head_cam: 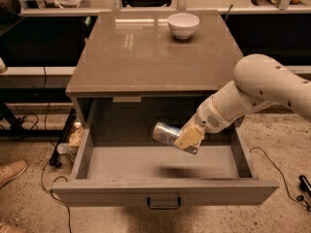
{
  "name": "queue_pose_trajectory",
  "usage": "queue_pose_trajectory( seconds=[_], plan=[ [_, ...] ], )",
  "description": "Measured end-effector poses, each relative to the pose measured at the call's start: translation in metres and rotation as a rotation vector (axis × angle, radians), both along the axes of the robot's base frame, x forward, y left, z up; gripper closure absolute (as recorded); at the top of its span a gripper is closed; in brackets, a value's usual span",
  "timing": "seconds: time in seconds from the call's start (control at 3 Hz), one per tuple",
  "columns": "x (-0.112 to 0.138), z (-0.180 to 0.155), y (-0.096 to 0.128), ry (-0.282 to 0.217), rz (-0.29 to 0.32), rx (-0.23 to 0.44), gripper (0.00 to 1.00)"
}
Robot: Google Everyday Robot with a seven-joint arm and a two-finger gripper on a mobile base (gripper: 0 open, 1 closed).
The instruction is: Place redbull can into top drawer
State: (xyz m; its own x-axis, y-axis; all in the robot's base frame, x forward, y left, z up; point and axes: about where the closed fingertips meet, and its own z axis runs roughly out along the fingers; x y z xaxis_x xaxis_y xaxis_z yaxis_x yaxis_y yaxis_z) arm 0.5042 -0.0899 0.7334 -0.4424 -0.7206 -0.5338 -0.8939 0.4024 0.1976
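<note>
The top drawer [164, 192] is pulled fully open, its plain front panel with a small dark handle nearest the camera. The redbull can [165, 133], silver and blue, lies on its side in my gripper [188, 139], which is shut on the can's right end. The can hangs inside the drawer's open space, a little above the drawer floor, right of centre. Its shadow falls on the floor below. My white arm comes in from the right over the drawer's right wall.
A white bowl [183, 24] stands at the back of the cabinet top [131, 57]. Cables and small objects [73, 140] lie on the floor left of the drawer. A shoe [10, 171] is at the far left. Shelving runs behind the cabinet.
</note>
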Motion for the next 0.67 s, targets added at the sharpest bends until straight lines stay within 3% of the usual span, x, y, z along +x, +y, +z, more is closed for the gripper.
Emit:
queue_pose_trajectory(
  seconds=[0.67],
  plan=[
    [0.01,-0.039,0.009,-0.031,-0.053,0.065,1.0]
  ],
)
